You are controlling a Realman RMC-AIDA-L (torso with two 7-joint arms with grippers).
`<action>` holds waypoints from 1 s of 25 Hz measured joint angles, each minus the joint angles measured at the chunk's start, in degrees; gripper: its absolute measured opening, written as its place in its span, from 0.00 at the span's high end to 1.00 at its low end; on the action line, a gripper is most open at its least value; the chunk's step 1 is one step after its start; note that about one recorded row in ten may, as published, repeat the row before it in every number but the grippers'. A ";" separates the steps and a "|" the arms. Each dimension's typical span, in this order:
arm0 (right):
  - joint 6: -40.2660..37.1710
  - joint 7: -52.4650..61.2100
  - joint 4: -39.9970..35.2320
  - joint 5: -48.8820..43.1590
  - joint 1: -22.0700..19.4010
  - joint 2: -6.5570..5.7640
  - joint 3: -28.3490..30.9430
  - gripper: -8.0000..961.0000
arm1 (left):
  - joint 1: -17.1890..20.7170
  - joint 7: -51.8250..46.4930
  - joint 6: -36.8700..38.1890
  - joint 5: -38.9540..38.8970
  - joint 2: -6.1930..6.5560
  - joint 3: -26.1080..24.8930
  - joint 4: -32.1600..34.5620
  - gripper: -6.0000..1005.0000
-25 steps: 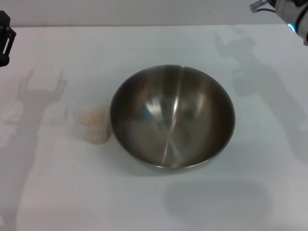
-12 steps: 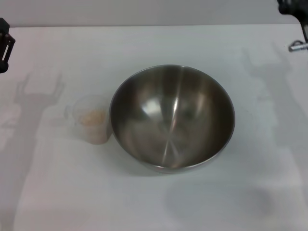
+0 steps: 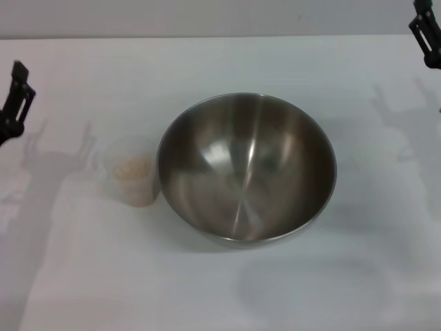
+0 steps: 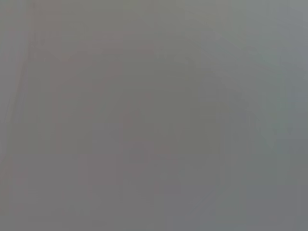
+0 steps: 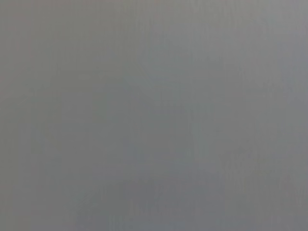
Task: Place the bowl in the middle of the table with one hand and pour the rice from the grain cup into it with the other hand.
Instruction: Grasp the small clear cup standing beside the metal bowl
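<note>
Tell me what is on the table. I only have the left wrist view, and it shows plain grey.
Observer: The head view shows the bowl upright near the middle of the table, with nothing in it.
Operator: Find the grain cup for me.
Observer: The grain cup stands upright close beside the bowl on the robot's left, with the rice inside it.
Operator: Give me the hands' positions.
Observer: The left hand is at the left edge of the head view, apart from the cup. The right hand is at the far right corner, well away from the bowl.
</note>
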 joint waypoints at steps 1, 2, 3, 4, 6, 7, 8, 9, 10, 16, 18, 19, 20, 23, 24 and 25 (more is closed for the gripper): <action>-0.49 0.04 0.34 0.00 -0.22 0.07 0.19 0.15 | 0.80 0.06 0.34 0.02 0.00 0.90 -0.02 0.17; -1.04 0.06 0.63 0.00 -0.45 0.13 0.36 0.15 | 1.25 0.09 0.65 -0.02 0.01 1.48 -0.03 0.17; -1.92 0.08 1.17 0.01 -0.58 0.17 0.64 0.15 | 2.00 0.14 1.22 -0.01 0.01 2.53 -0.03 0.17; -2.46 0.09 1.64 0.03 -0.65 0.20 0.85 0.15 | 2.72 0.17 1.82 0.01 0.03 3.81 -0.04 0.17; -3.01 0.26 2.52 0.06 -0.53 0.16 1.51 0.15 | 3.61 0.20 2.49 0.01 0.07 5.63 -0.04 0.17; -3.06 0.42 2.79 0.06 -0.43 0.13 1.83 0.15 | 4.15 0.24 2.67 0.02 0.08 6.63 -0.03 0.17; -3.05 0.76 2.95 0.06 -0.31 0.09 2.18 0.15 | 4.50 0.28 2.78 0.00 0.08 7.22 -0.01 0.17; -2.98 1.08 3.07 0.06 -0.19 0.04 2.43 0.15 | 5.07 0.33 2.77 0.01 0.04 8.02 0.05 0.17; -2.84 1.34 3.15 0.06 -0.01 0.00 2.60 0.15 | 5.50 0.36 2.67 -0.01 -0.01 8.77 0.10 0.17; -2.45 1.51 5.86 0.06 2.41 0.00 2.71 0.15 | 6.41 0.76 1.05 0.01 -0.08 13.51 0.48 0.17; -2.35 1.53 5.99 0.06 2.79 0.03 2.70 0.15 | 6.42 0.87 -0.20 0.00 -0.09 14.28 0.53 0.17; -2.34 1.53 6.00 0.06 2.89 0.03 2.70 0.15 | 6.43 0.87 -0.76 -0.01 -0.09 14.55 0.52 0.17; -2.33 1.54 6.00 0.06 2.99 0.03 2.69 0.15 | 6.44 0.88 -1.02 -0.01 -0.08 14.66 0.50 0.17; -2.31 1.56 6.02 0.06 3.14 0.04 2.69 0.15 | 6.49 0.90 -1.52 -0.01 -0.03 15.30 0.47 0.17; -2.31 1.56 6.03 0.06 3.18 0.03 2.69 0.15 | 6.46 0.90 -1.69 -0.01 -0.03 15.58 0.47 0.17; -2.30 1.56 6.05 0.06 3.21 0.01 2.69 0.15 | 6.36 0.91 -1.96 -0.01 -0.02 15.86 0.46 0.17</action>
